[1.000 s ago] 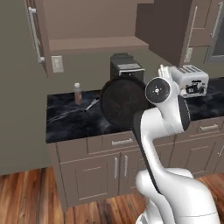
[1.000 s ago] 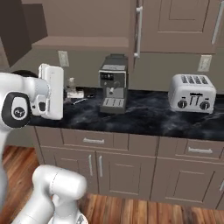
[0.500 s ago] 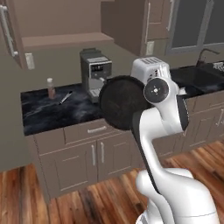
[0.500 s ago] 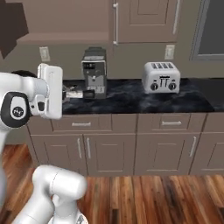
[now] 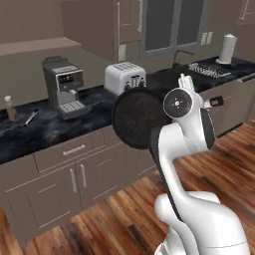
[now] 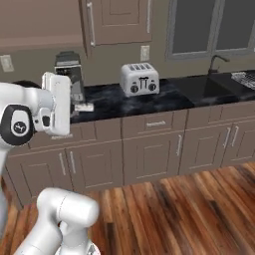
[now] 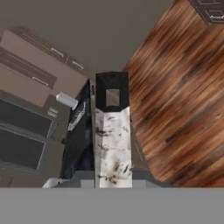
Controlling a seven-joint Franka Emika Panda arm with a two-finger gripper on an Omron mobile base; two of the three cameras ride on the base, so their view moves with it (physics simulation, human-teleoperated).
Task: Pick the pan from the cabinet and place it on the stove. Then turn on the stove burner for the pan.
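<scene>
The fingers (image 7: 112, 98) are pinched shut on the round black frying pan (image 5: 139, 118). In the hand view the pan's pale handle with a dark tip runs up the middle, with the dark countertop just beside it. In the left base view the pan is carried upright, its flat face towards the camera, out in front of the white arm, over the wooden floor (image 6: 189, 209) and clear of the dark marbled countertop (image 5: 47, 130).

As I judge it, the pick from the cabinet is done and the pan is being carried. Setting it on the stove and turning the burner knob are both left.

Against the earlier pictures the whole scene has slid left, so the base has driven or turned to the right. The silver coffee machine (image 5: 62, 87) and white toaster (image 5: 124, 75) now sit further left. A sink with its tap (image 6: 215, 63), a window (image 6: 214, 25) and a paper towel roll (image 5: 227, 48) have come into view. The pan sits as before relative to the arm.
</scene>
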